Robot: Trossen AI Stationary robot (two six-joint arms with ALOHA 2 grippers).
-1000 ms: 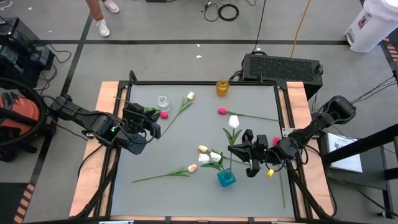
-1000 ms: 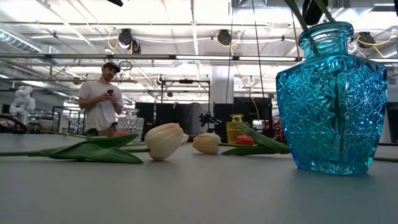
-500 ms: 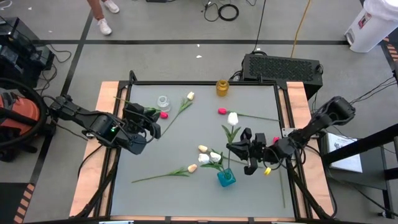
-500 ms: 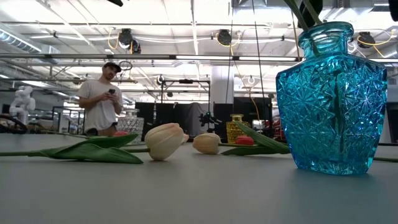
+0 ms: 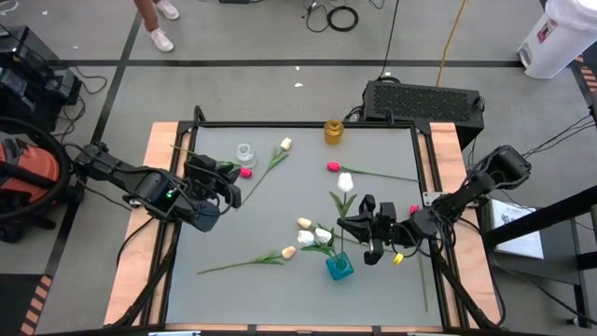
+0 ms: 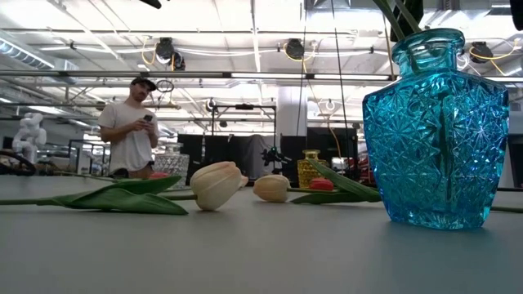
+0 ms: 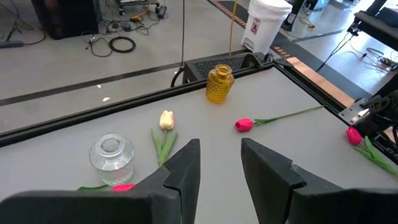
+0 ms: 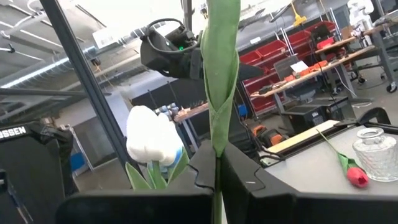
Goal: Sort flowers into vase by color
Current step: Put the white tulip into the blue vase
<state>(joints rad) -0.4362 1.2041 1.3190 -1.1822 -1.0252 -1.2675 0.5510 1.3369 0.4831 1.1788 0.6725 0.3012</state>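
Note:
My right gripper hovers just beyond the blue vase, shut on a white tulip. Green stems stick out of that vase's mouth. Cream tulips lie left of the vase, one with its stem stretched toward the left. A red tulip lies mid-table, and a cream one lies next to the clear vase. A yellow vase stands at the far edge. My left gripper waits open at the table's left, near another red tulip. My right gripper pinches the white tulip's stem between its two fingers, just below the leaf. The fingers come from the table's right, about level, and lie across the stem. The tulip stands upright, lifted, its head above the fingers; where its lower end reaches I cannot tell.
A red tulip lies at the table's right edge by my right arm. A person stands in the room beyond the table. A black box sits behind the far edge. Bare grey table lies between the two arms.
My right gripper has edged a little toward the table's left with the white tulip, which stays upright in its hold.

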